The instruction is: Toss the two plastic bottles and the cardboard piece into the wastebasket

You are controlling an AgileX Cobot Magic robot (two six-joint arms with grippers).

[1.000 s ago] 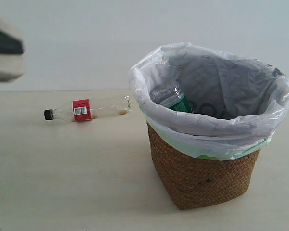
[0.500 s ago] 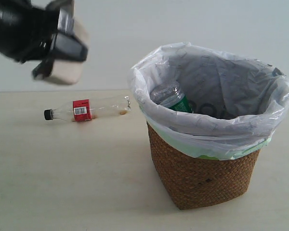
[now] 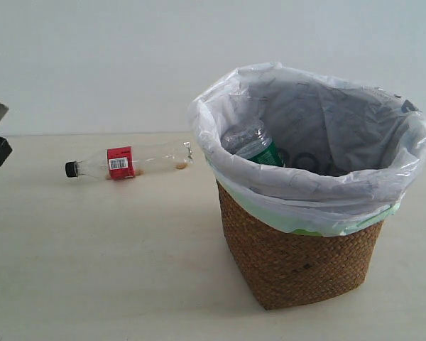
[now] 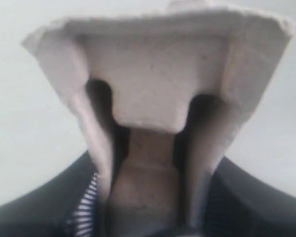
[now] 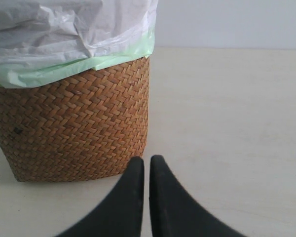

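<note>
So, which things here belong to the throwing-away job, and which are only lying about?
Part of the job: red-label bottle; green-label bottle, already inside; cardboard piece; wastebasket.
Just there: the table and the wall; no stray things show.

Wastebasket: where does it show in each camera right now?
Exterior view: the wastebasket stands right of centre.
Left wrist view: not in it; the cardboard piece fills the frame.
Right wrist view: its wicker wall sits just beyond the right gripper.
Shared landmark: the liner's green hem, exterior and right wrist.
</note>
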